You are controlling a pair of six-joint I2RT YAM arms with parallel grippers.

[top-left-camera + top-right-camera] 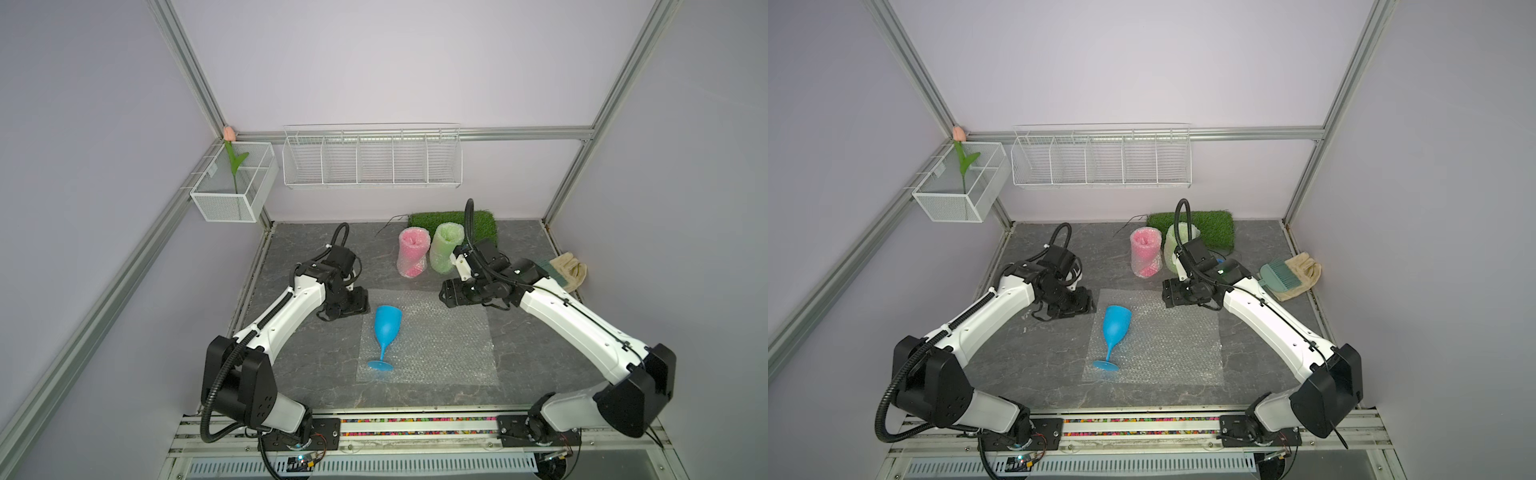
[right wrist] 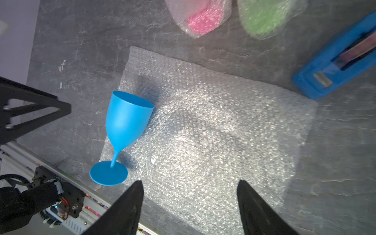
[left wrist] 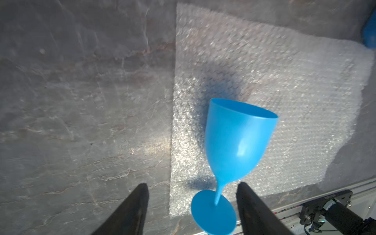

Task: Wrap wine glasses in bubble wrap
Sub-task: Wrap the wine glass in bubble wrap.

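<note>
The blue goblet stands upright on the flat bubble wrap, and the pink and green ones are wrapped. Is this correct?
No. In both top views the blue goblet lies on its side on the flat bubble wrap; the pink goblet and green goblet are wrapped.

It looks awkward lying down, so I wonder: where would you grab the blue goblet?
Probably the stem, pinched from straight above. The goblet lies on its side on the bubble wrap, and its bowl and foot seem to hold the thin stem clear of it.

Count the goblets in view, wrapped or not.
3. The blue goblet lies bare on the flat bubble wrap sheet; the pink goblet and green goblet sit wrapped, side by side, near the grass mat. None looks hidden.
</note>
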